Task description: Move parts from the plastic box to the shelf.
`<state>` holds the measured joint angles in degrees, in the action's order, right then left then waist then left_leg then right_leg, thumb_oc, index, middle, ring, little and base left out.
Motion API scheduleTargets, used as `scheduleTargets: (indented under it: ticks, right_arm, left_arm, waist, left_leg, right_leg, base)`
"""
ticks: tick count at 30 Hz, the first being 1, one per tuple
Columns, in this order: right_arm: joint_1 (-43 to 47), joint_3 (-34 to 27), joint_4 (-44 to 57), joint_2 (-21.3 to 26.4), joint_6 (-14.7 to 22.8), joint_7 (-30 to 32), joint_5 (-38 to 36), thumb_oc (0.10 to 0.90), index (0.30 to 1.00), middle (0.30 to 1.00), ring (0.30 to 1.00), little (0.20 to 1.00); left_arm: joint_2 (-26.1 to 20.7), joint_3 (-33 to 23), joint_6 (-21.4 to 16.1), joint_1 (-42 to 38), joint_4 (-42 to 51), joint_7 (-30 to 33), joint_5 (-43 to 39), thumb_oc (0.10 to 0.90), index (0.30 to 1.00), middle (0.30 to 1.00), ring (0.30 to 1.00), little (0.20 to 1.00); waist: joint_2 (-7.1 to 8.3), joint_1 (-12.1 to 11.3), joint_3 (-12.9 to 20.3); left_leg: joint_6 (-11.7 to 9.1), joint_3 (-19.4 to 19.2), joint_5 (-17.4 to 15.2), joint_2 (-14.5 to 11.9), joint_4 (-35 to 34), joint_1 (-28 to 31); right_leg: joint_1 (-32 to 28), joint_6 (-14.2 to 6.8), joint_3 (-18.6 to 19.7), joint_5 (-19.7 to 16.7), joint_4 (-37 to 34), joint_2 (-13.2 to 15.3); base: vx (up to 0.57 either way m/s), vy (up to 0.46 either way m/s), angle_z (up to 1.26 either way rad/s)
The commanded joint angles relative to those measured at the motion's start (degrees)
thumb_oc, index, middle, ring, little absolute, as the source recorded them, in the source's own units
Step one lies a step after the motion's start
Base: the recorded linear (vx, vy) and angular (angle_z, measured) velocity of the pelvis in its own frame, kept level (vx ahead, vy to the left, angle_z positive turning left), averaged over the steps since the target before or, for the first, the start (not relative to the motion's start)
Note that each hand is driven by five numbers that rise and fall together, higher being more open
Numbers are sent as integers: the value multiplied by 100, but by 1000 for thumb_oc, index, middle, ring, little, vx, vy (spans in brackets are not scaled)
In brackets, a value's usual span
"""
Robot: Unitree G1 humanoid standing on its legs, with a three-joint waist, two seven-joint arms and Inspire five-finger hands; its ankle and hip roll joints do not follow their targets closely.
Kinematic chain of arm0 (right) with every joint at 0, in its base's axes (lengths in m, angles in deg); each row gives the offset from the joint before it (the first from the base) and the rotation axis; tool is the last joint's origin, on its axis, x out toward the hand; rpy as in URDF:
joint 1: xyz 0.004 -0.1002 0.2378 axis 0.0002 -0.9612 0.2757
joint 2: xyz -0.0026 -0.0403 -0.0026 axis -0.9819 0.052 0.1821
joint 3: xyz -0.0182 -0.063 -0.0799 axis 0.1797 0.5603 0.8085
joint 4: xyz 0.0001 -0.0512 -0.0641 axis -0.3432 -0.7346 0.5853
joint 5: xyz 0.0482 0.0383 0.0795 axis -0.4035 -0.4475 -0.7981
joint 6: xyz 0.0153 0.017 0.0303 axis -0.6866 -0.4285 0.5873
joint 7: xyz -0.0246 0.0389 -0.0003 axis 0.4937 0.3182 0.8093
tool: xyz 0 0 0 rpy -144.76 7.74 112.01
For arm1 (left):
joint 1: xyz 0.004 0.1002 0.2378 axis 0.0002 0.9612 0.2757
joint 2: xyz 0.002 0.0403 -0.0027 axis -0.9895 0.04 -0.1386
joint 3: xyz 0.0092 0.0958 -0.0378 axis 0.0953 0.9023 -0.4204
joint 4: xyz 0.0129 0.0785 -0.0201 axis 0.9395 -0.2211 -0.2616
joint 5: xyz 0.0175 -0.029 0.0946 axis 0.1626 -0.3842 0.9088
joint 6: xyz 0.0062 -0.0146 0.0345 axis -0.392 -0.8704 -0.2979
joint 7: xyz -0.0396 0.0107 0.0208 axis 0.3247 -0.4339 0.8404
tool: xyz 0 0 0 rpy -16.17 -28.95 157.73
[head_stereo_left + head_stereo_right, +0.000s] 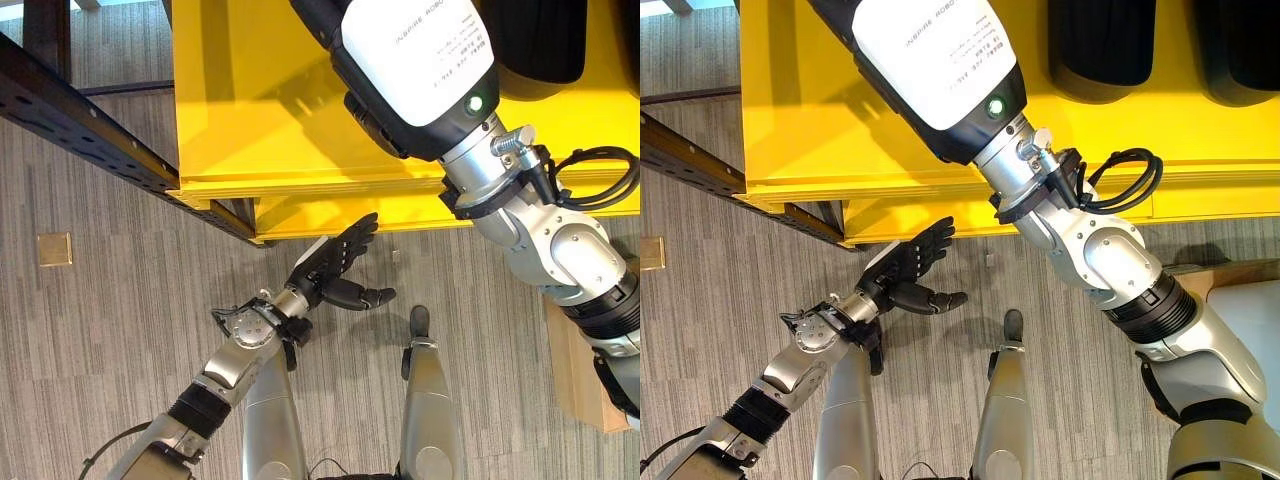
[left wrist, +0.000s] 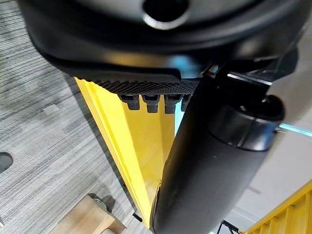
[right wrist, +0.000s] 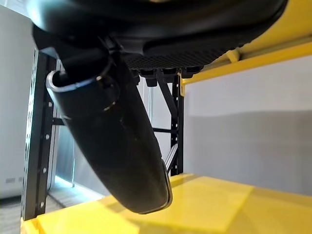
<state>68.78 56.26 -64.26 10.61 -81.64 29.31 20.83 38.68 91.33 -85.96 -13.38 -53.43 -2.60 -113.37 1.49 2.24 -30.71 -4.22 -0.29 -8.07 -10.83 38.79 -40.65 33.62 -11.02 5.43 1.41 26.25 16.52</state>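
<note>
Hovering over grey floor (image 1: 120, 330), the left hand (image 1: 335, 268) is spread and empty beside the yellow shelf (image 1: 260, 110). Dark parts (image 1: 1103, 45) lie on it. The right hand (image 3: 141, 141) reaches over the shelf, thumb extended, holding nothing seen.

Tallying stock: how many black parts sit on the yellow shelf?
2. One black part lies far back on the yellow shelf; the other black part is to its right. Others may be out of view.

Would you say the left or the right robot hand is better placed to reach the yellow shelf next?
Probably the right: its arm extends over the yellow shelf, where black parts lie. The left robot hand hangs open and empty over the floor, short of the shelf edge.
</note>
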Motion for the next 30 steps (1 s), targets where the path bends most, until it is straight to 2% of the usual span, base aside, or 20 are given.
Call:
scheduleTargets:
  ticks: [1, 3, 4, 5, 6, 8, 10, 11, 12, 13, 15, 17, 18, 20, 21, 22, 23, 24, 28, 30]
  right_arm:
    - [287, -878, 743, -154, -244, 741, -951, 900, 1000, 1000, 1000, 1000]
    - [-43, -985, 792, -213, -279, 833, -1394, 900, 1000, 1000, 1000, 1000]
    - [-509, -1145, 887, -324, -301, 1016, -2201, 900, 1000, 1000, 1000, 1000]
    - [-623, -1192, 917, -333, -267, 1108, -2292, 900, 1000, 1000, 1000, 1000]
    - [-1047, -1413, 1033, -367, -58, 1172, -2682, 900, 1000, 1000, 1000, 1000]
    - [-1523, -1675, 1148, -433, 98, 1315, -3201, 900, 1000, 1000, 1000, 1000]
    - [-2372, -2117, 1309, -548, 679, 1421, -3729, 900, 1000, 1000, 1000, 1000]
    - [-2716, -2294, 1387, -607, 787, 1464, -3926, 900, 1000, 1000, 1000, 1000]
    - [-3301, -2570, 1442, -676, 1073, 1461, -4097, 900, 1000, 1000, 1000, 1000]
    - [-3534, -2685, 1454, -698, 1147, 1507, -4217, 900, 1000, 1000, 1000, 1000]
    - [-4514, -3175, 1457, -769, 1565, 1593, -4673, 900, 1000, 1000, 1000, 1000]
    - [-4875, -3399, 1423, -847, 1726, 1589, -4892, 900, 1000, 1000, 1000, 1000]
    - [-5445, -3898, 1359, -991, 2051, 1738, -5264, 900, 1000, 1000, 1000, 1000]
    - [-5755, -4280, 1381, -997, 2289, 1976, -5168, 900, 1000, 1000, 1000, 1000]
    - [-6022, -4575, 1408, -1035, 2436, 1988, -5140, 900, 1000, 1000, 1000, 1000]
    - [-6185, -4765, 1450, -1082, 2464, 2066, -5052, 900, 1000, 1000, 1000, 1000]
    - [-6504, -5114, 1517, -1208, 2345, 2254, -4994, 900, 1000, 1000, 1000, 1000]
    - [-6622, -5270, 1455, -1256, 2208, 2378, -4849, 900, 1000, 1000, 1000, 1000]
    - [-6760, -5459, 1278, -1336, 1877, 2730, -4793, 900, 1000, 1000, 1000, 1000]
    - [-6747, -5493, 956, -1384, 1507, 2785, -4714, 900, 1000, 1000, 1000, 1000]
  left_arm:
    - [276, 60, -739, -97, 801, -105, -256, 900, 1000, 1000, 1000, 1000]
    - [291, 43, -712, -6, 819, -94, -288, 900, 1000, 1000, 1000, 1000]
    - [353, -9, -700, 135, 809, -89, -280, 900, 1000, 1000, 1000, 1000]
    - [358, -20, -707, 172, 816, -100, -307, 900, 1000, 1000, 1000, 1000]
    - [367, -92, -620, 301, 909, -79, -331, 900, 1000, 1000, 1000, 1000]
    - [365, -143, -572, 410, 959, -4, -264, 900, 1000, 1000, 1000, 1000]
    - [391, -307, -555, 650, 1088, 122, -501, 900, 1000, 1000, 1000, 1000]
    - [389, -397, -497, 745, 1167, 182, -555, 900, 1000, 1000, 1000, 1000]
    - [398, -536, -436, 915, 1218, 240, -574, 900, 1000, 1000, 1000, 1000]
    - [405, -597, -408, 996, 1233, 309, -579, 900, 1000, 1000, 1000, 1000]
    - [451, -896, -262, 1387, 1338, 711, -734, 900, 1000, 1000, 1000, 1000]
    - [468, -1052, -262, 1545, 1358, 873, -870, 900, 1000, 1000, 1000, 1000]
    - [371, -1482, -438, 2054, 1299, 601, -1145, 900, 1000, 1000, 1000, 1000]
    - [258, -1762, -640, 2482, 1387, 253, -1382, 900, 1000, 1000, 1000, 1000]
    - [195, -2041, -563, 2825, 1602, 29, -1540, 900, 1000, 1000, 1000, 1000]
    - [155, -2255, -475, 3036, 1781, -60, -1643, 900, 1000, 1000, 1000, 1000]
    - [92, -2674, -250, 3464, 2133, -175, -1829, 900, 1000, 1000, 1000, 1000]
    - [61, -2879, -239, 3660, 2205, -204, -1922, 900, 1000, 1000, 1000, 1000]
    - [75, -3147, -208, 3827, 2242, -32, -2106, 900, 1000, 1000, 1000, 1000]
    - [118, -3289, -111, 3805, 2167, 89, -1997, 900, 1000, 1000, 1000, 1000]
  waist:
    - [-191, -60, 168]
    - [-192, -25, 227]
    - [-173, 51, 330]
    - [-166, 68, 350]
    - [-147, 126, 463]
    - [-121, 212, 580]
    - [-102, 361, 794]
    - [-99, 412, 860]
    - [-93, 486, 979]
    - [-89, 516, 1038]
    - [-82, 630, 1274]
    - [-80, 677, 1385]
    - [-70, 725, 1580]
    - [-96, 704, 1683]
    - [-127, 680, 1760]
    - [-152, 659, 1811]
    - [-174, 608, 1946]
    - [-182, 581, 2013]
    - [-170, 548, 2123]
    - [-145, 498, 2207]
  left_leg:
    - [337, -674, -265, 48, -668, 776]
    - [331, -742, -218, 50, -815, 969]
    - [304, -861, -130, 42, -1107, 1273]
    - [294, -881, -103, 39, -1179, 1341]
    - [275, -951, -26, 25, -1439, 1568]
    - [230, -1021, 76, -25, -1710, 1795]
    - [159, -1174, 249, -112, -2213, 2235]
    - [133, -1207, 310, -139, -2370, 2382]
    - [109, -1261, 379, -176, -2562, 2580]
    - [97, -1284, 410, -191, -2640, 2663]
    - [44, -1401, 558, -303, -3069, 3081]
    - [10, -1457, 623, -359, -3241, 3246]
    - [-94, -1530, 780, -474, -3527, 3466]
    - [-138, -1523, 854, -517, -3678, 3575]
    - [-152, -1511, 890, -521, -3776, 3665]
    - [-165, -1508, 920, -534, -3841, 3730]
    - [-184, -1501, 964, -540, -3962, 3895]
    - [-197, -1478, 984, -546, -4024, 3985]
    - [-223, -1462, 1025, -540, -4151, 4159]
    - [-236, -1364, 1021, -512, -4162, 4231]
  right_leg:
    - [-172, 648, -565, 752, 755, -405]
    - [-309, 633, -573, 732, 646, -391]
    - [-528, 616, -573, 659, 366, -378]
    - [-577, 611, -571, 638, 301, -376]
    - [-759, 585, -577, 575, 45, -360]
    - [-958, 550, -598, 479, -248, -349]
    - [-1319, 523, -631, 344, -724, -360]
    - [-1441, 514, -643, 302, -857, -363]
    - [-1619, 494, -661, 237, -1058, -371]
    - [-1691, 482, -669, 206, -1137, -374]
    - [-2057, 461, -710, 98, -1532, -387]
    - [-2195, 444, -732, 56, -1683, -387]
    - [-2360, 411, -772, -31, -1882, -390]
    - [-2453, 381, -826, -80, -1988, -371]
    - [-2542, 360, -849, -107, -2065, -353]
    - [-2603, 341, -872, -123, -2108, -336]
    - [-2792, 320, -943, -150, -2231, -325]
    - [-2902, 313, -975, -145, -2277, -323]
    - [-3095, 307, -1010, -136, -2369, -356]
    - [-3194, 323, -998, -161, -2444, -407]
  base:
    - [58, 63, -6]
    - [117, 101, -6]
    - [141, 124, -1]
    - [174, 135, 0]
    - [118, 79, -2]
    - [134, 74, -11]
    - [186, 102, -7]
    - [216, 102, -1]
    - [164, 58, -1]
    - [180, 52, -4]
    - [205, 54, -10]
    - [169, 35, -14]
    - [132, 25, -14]
    - [99, 36, -17]
    - [87, 56, -10]
    - [126, 79, -5]
    - [118, 77, -4]
    - [103, 63, -1]
    - [55, 14, 10]
    - [35, 1, 8]
